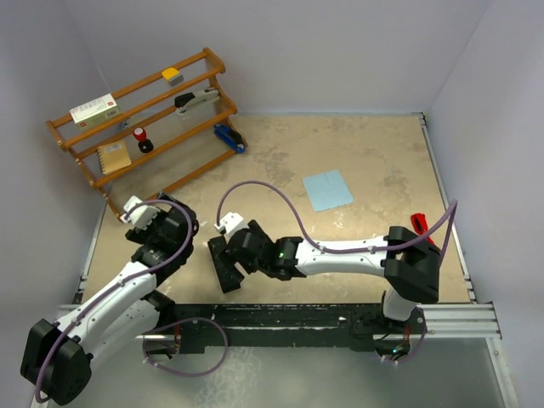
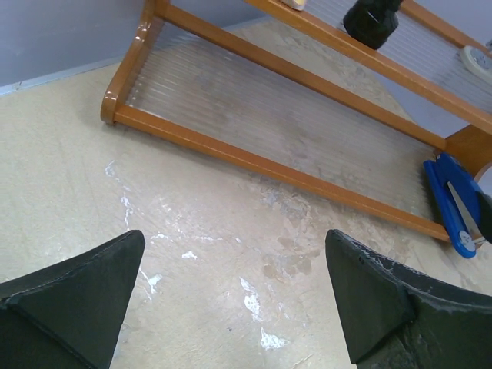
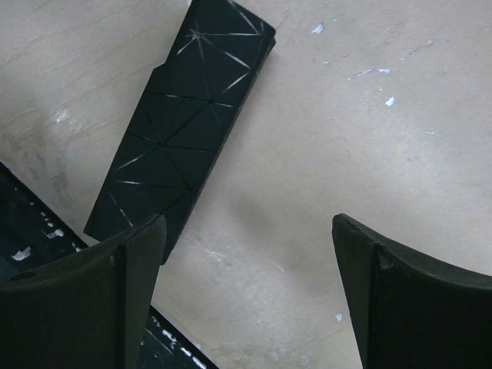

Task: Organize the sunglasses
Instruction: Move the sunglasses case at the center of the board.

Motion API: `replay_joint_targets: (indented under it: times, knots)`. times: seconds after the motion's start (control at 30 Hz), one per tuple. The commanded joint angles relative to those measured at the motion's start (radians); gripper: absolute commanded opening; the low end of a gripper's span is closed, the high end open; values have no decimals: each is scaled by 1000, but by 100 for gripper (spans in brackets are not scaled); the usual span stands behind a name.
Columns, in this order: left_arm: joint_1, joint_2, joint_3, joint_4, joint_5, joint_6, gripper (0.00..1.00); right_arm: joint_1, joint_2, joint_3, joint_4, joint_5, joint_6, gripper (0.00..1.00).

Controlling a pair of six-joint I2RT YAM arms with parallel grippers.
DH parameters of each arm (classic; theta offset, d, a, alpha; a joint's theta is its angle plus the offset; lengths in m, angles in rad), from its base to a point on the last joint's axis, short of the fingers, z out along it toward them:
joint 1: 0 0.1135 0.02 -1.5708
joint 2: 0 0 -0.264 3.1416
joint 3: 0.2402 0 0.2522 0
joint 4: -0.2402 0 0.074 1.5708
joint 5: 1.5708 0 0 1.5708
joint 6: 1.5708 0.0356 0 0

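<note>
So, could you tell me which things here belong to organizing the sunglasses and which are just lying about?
Job: sunglasses; probably black case and blue cloth.
Lying about: wooden rack, white box, notepad, black stapler, blue stapler, red stamp.

One sunglasses [image 1: 417,223], one case [image 3: 184,131], one cloth [image 1: 328,189], one rack [image 2: 269,169]

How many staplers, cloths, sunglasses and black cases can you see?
Staplers: 2 (black stapler, blue stapler)
Pale blue cloth: 1
Red sunglasses: 1
Black case: 1
Total: 5
</note>
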Motion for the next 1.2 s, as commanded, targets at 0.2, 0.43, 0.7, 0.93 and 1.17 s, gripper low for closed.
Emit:
replay_joint_targets:
  times: [0.2, 0.43, 0.7, 0.93, 1.17]
  knots:
    - [5, -62, -41, -110, -45, -122, 98, 70, 91, 109, 16, -22, 53, 96]
    - [5, -97, -40, -152, -57, -141, 98, 73, 119, 105, 62, -54, 81, 97]
    - [5, -133, -50, -194, -54, -205, 97, 78, 129, 82, 105, -82, 101, 96]
    - [5, -117, -44, -197, -36, -208, 97, 81, 157, 76, 119, -74, 109, 96]
    - [5, -132, -46, -210, -49, -208, 97, 82, 180, 67, 138, -91, 121, 96]
